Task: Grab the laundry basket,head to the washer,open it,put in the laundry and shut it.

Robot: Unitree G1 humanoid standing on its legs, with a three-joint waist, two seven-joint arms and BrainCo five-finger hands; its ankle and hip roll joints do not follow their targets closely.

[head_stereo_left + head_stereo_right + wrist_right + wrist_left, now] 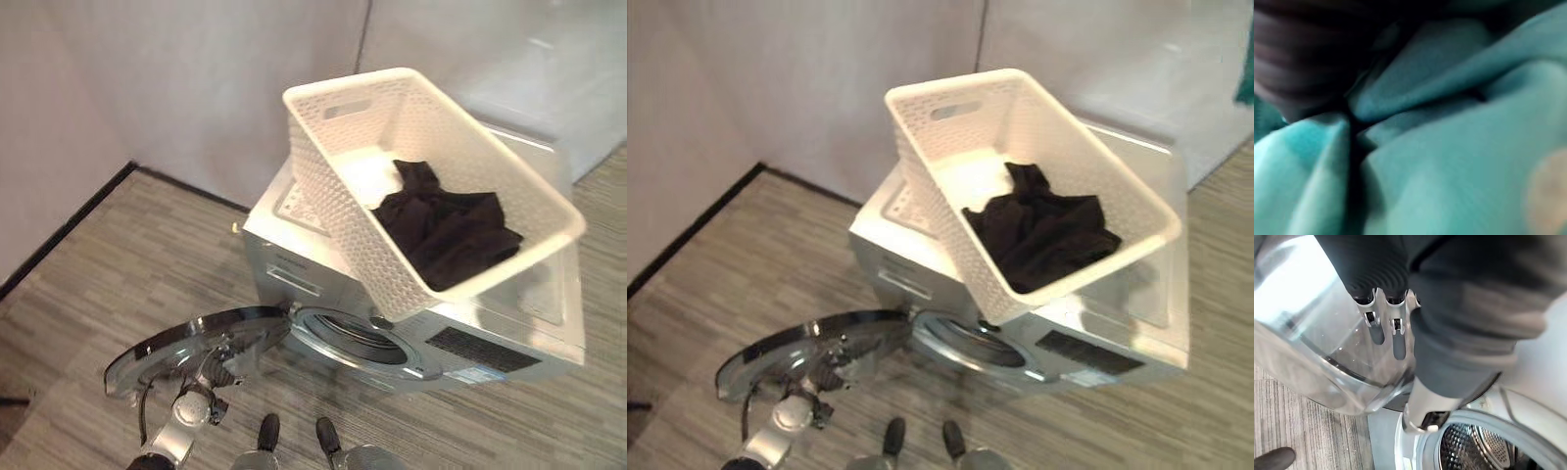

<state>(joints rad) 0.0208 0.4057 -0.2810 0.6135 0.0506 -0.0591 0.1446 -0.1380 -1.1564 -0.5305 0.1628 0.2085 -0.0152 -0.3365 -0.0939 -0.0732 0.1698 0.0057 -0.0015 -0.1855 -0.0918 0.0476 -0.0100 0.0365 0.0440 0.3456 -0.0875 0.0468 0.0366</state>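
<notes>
Laundry basket (431,176): white, woven-pattern plastic, sitting tilted on top of the washer (509,338), one corner jutting past the front edge above the drum opening.
Left robot hand (1393,330): at the round glass washer door (186,348); fingers (1399,340) lie fairly straight against the glass, not curled round anything.
Right robot hand: its wrist view shows teal cloth (1449,147) pressed close against the dark ribbed cover; the fingers are clenched on the cloth.
Door: swung wide open to the robot's left, dark rim low over the floor (98,274).
Drum (1484,450): perforated metal, visible through the opening.
Laundry (446,230): dark garment bunched in the basket's lower end.
Floor: grey striped flooring.
</notes>
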